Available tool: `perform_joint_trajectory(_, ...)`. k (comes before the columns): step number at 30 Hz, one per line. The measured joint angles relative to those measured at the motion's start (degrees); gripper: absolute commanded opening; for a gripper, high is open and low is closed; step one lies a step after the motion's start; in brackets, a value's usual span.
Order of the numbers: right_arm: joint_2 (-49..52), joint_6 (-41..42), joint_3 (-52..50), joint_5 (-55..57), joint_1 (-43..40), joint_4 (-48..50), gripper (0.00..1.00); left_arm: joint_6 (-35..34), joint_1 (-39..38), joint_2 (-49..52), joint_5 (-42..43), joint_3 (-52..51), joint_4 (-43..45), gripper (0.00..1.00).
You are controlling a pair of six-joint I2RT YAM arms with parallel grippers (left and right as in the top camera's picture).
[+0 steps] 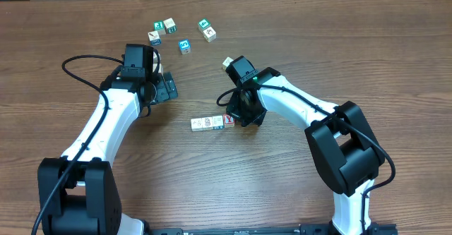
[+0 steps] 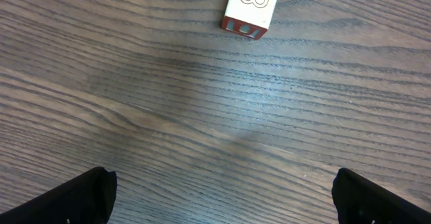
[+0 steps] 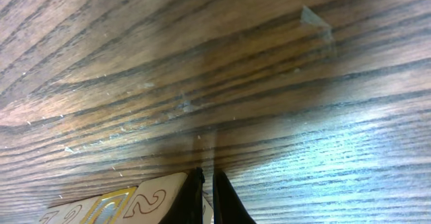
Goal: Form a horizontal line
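Brown wood-grain table point(image 1: 296, 30) all the way across, and down at centre sits the horizontal line point(image 1: 212, 123): a short row of white letter cubes, touching side to side, with the red Y cube point(image 1: 228, 119) at its right end. The right gripper point(image 1: 239, 116) is low on that end. From its wrist camera, the right gripper point(image 3: 208, 173) is pinched to a sliver with nothing visibly held. My read is that it is closed on purpose, a blunt tip to nudge the end cube and keep the row tight and straight.

Over on the other side, the left gripper point(image 1: 168, 87) hangs well apart from the row. Its wrist view shows it spread wide and empty, bare table between the tips and a cube with a looped mark point(image 2: 250, 7) ahead.

Loose cubes point(image 1: 184, 46) lie scattered at the far side. Four cubes make the row. The right arm shades the Y end, and the wrist view crops the cubes at the frame's bottom edge.
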Motion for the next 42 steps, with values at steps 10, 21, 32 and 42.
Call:
perform_joint_trajectory(10,0.0,-0.6,0.0,0.0,0.0,-0.3,0.04,0.0,0.0,0.0,0.0,0.0,0.0,1.00)
perform_joint_trajectory(21,0.0,-2.8,0.0,0.0,0.0,-0.2,0.04,0.0,0.0,0.0,0.0,0.0,0.0,1.00)
perform_joint_trajectory(32,0.0,-3.2,0.0,0.0,0.0,-0.1,0.04,0.0,0.0,0.0,0.0,0.0,0.0,1.00)
perform_joint_trajectory(42,0.0,-3.2,0.0,0.0,0.0,-0.1,0.04,0.0,0.0,0.0,0.0,0.0,0.0,1.00)
